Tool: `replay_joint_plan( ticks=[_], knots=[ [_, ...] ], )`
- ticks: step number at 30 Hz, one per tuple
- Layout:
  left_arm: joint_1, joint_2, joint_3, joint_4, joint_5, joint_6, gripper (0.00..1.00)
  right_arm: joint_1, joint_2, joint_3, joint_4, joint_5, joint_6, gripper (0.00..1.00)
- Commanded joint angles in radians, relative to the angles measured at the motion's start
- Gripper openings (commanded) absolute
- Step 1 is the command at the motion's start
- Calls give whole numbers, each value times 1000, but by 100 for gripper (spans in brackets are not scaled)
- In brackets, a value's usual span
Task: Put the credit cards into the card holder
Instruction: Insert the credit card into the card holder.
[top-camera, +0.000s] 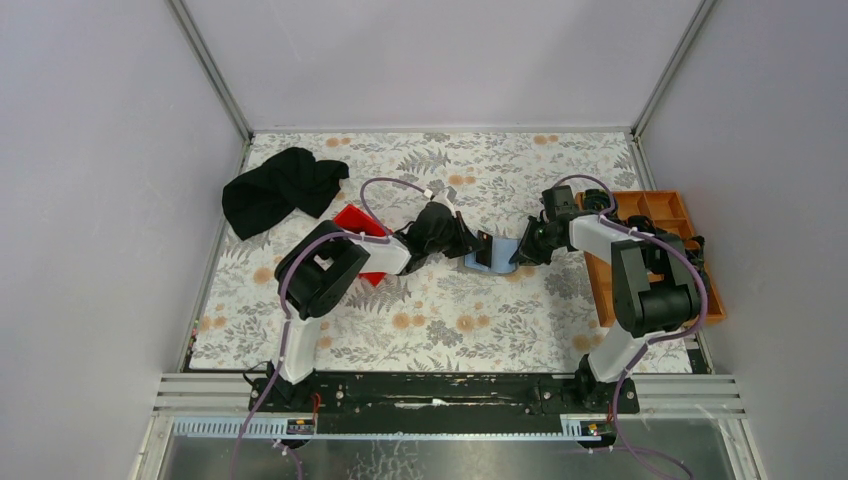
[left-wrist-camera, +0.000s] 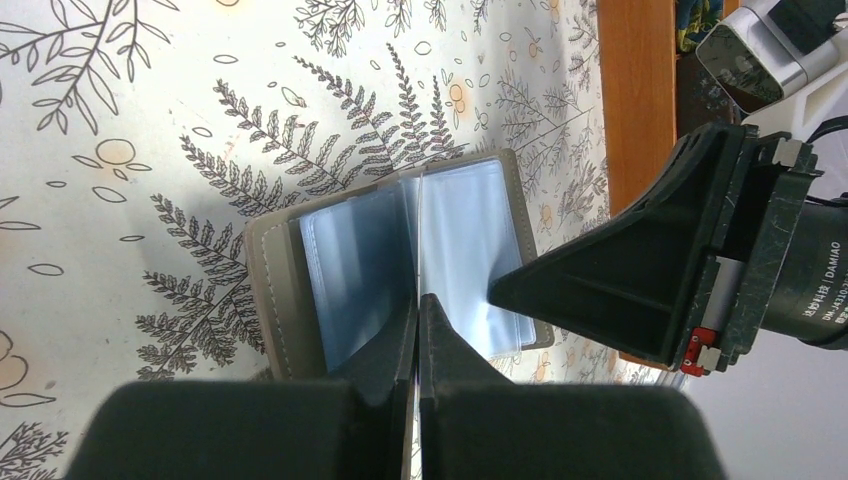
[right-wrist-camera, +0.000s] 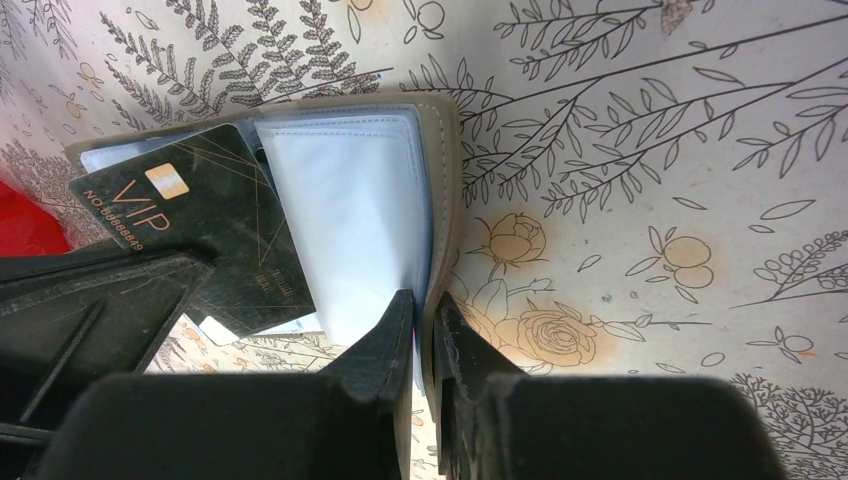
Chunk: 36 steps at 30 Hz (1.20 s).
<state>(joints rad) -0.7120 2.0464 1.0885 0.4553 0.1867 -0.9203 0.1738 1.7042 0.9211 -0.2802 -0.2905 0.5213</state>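
Left gripper (left-wrist-camera: 418, 312) is clamped on the thin black plastic VIP card (right-wrist-camera: 215, 250), edge at the open grey folding card holder (right-wrist-camera: 446, 170), mid floral table (top-camera: 450, 320). Right gripper (right-wrist-camera: 418, 315) pinches its cover. I'd say: line the card up with the clear sleeve (right-wrist-camera: 350, 220) and slide slowly.

Overhead camera looks down from near edge over whole worktop (top-camera: 450, 325); both wrist cameras, close in, share the open card holder (left-wrist-camera: 350, 270).
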Motion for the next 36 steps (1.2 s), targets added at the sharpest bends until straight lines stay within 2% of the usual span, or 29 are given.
replay_joint_plan(
  ticks=[1, 10, 36],
  knots=[
    [6, 19, 17, 31, 32, -8, 0, 2, 44, 9, -50, 42, -15, 8],
    [25, 46, -21, 130, 78, -123, 0, 2, 49, 15, -55, 47, -24, 8],
    [53, 37, -72, 216, 170, -199, 0, 2, 60, 24, -57, 49, -22, 8]
  ],
)
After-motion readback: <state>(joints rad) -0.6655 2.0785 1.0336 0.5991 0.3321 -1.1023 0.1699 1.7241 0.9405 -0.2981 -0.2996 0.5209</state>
